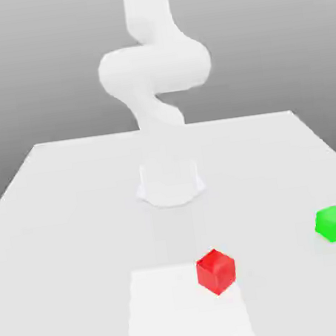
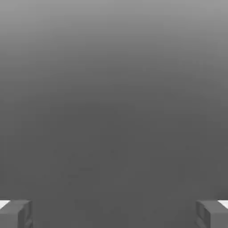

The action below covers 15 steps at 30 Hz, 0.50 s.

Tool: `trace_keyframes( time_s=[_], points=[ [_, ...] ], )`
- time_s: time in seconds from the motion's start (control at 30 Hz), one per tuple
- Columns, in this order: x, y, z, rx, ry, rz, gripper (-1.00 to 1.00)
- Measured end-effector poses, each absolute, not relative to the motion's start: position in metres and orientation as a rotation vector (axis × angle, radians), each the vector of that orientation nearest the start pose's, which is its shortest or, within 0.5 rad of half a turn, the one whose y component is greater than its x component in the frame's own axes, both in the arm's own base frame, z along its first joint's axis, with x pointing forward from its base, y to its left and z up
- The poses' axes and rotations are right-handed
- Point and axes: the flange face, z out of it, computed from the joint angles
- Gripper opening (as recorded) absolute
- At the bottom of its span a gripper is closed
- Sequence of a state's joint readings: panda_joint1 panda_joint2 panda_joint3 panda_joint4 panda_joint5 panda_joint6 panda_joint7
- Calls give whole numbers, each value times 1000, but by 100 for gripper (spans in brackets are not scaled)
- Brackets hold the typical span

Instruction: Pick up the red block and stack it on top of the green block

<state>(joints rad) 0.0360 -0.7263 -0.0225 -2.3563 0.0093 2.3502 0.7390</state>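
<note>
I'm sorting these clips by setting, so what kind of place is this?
Most likely a simulated test bench, not a real room: a plain white table, a blank grey backdrop, a white robot arm, and just a red block and green block.

There were no words, numbers or signs to read anywhere. The red block (image 1: 216, 271) and the green block (image 1: 333, 223) had plain faces (no letters on them), and the table (image 1: 72, 213) was bare white.

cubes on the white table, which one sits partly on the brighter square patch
The small red cube overlaps that patch's corner. The small green cube sits apart, off toward the exterior view's right on plain table.
</note>
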Motion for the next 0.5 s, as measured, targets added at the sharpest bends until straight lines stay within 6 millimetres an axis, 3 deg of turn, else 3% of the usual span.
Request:
trace_keyframes(
  time_s=[0.13, 0.27, 0.4, 0.5],
  points=[
    [418, 15, 562, -2685, 824, -747, 0],
    [433, 32, 462, -2828, 667, -560, 0],
    [424, 49, 362, -2960, 484, -362, 0],
    [401, 59, 286, -3053, 322, -195, 0]
  ],
)
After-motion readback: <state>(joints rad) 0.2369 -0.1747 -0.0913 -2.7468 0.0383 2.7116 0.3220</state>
